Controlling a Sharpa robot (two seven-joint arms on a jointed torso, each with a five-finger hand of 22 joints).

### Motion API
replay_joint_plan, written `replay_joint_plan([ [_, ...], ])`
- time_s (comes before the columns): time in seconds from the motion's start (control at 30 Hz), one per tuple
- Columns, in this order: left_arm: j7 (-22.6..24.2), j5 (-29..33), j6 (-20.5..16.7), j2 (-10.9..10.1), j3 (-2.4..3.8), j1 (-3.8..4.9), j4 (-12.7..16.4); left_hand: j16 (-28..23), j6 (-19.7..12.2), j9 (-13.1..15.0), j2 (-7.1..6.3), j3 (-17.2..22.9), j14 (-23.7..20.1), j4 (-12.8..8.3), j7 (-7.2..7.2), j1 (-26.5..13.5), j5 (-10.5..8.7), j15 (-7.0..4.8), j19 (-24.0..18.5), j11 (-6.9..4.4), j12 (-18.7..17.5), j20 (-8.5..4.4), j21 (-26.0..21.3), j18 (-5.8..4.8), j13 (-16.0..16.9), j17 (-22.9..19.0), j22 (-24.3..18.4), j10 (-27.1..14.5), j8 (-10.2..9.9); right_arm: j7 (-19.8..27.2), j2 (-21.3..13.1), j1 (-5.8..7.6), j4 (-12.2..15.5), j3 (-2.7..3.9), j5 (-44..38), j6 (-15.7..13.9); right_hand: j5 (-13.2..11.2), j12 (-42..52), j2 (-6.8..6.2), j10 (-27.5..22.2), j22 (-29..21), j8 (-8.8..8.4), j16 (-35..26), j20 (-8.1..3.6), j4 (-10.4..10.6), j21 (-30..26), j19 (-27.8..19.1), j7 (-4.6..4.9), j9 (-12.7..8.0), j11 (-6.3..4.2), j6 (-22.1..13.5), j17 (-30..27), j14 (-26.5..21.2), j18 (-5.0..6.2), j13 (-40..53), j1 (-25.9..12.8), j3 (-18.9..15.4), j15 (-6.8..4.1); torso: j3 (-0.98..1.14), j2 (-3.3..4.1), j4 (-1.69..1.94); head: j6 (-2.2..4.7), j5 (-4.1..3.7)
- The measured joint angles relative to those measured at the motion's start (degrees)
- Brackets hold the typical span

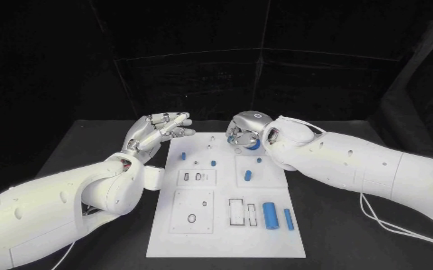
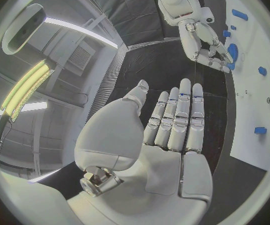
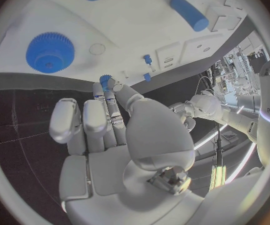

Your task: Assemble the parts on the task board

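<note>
Black tabletop carries the white task board; at its twelve o'clock edge the right hand pinches a small blue gear, seemingly about to seat it, while the left hand hovers with straight fingers, empty.

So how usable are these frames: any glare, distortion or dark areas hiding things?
Head view: the white board is evenly lit and readable against a dark room; the right hand hides part of its far end. Left wrist view: bright ceiling lamps, strong fisheye bending, left hand sharp. Right wrist view: board edge curves and the blue gear is clear.
</note>
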Motion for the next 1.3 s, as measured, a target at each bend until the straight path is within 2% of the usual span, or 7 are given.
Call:
replay_joint_plan([
  [0.3,-0.05,0.07,0.20,0.15,0.00,0.02,-0.07,0.00,0.00,0.00,0.00,0.00,0.00,0.00,0.00,0.00,0.00,0.00,0.00,0.00,0.00,0.00,0.00,0.00,-0.03,-0.01,0.01,0.00,0.00,0.01,3.81,0.00,-4.23,0.01,0.79,-2.67,0.01,0.00,-0.37,0.00,0.21,-0.28,0.27,0.00,0.30,0.23,0.00,0.00,-0.01,0.00,0.00,0.06,0.00,0.00,0.00,-0.38,0.62,0.00,0.02,0.28,0.25,0.12,0.19],
  [0.73,-0.12,0.12,0.44,0.35,0.00,0.15,-0.07,0.00,0.00,0.01,0.22,0.00,0.00,0.00,0.00,0.22,0.00,0.00,0.00,0.00,-0.23,0.00,0.00,0.00,-0.04,-0.01,0.01,0.00,0.00,0.56,8.84,0.01,-9.81,0.02,1.56,-3.11,0.00,-0.31,-0.42,-0.22,0.24,-0.38,0.49,0.20,0.48,0.23,0.20,-0.01,-0.14,0.22,-0.02,0.19,0.00,0.01,-0.09,-0.42,0.86,0.00,-0.11,0.81,0.65,0.15,0.15],
  [1.1,-0.18,0.15,0.58,0.54,-0.01,0.21,-0.21,0.00,0.00,0.01,0.22,0.00,0.00,0.00,0.00,0.22,0.00,0.00,0.00,0.00,-0.23,0.00,0.00,0.00,-0.03,0.04,-0.06,0.00,0.00,0.83,10.40,0.00,-11.46,0.01,1.77,-3.02,0.00,-0.32,-0.67,-0.21,0.38,-0.38,0.49,0.20,0.58,0.45,0.20,-0.01,-0.14,0.22,-0.03,0.22,0.00,0.01,-0.09,-0.67,1.19,0.00,-0.14,0.87,0.71,0.05,0.44],
  [1.3,-0.21,0.16,0.64,0.58,-0.01,0.27,-0.25,0.00,0.00,0.01,0.22,0.00,0.00,0.00,0.00,0.22,0.00,0.00,0.00,0.00,-0.23,0.00,0.00,-0.01,-0.03,0.04,-0.06,0.00,0.00,0.78,11.26,0.00,-12.23,0.01,1.78,-2.02,-0.01,-0.32,-0.90,-0.21,0.42,-0.53,0.73,0.20,0.71,0.48,0.20,-0.01,-0.14,0.22,-0.03,0.29,0.00,0.01,-0.10,-0.90,1.33,0.00,-0.15,0.88,0.70,-0.06,0.55],
])
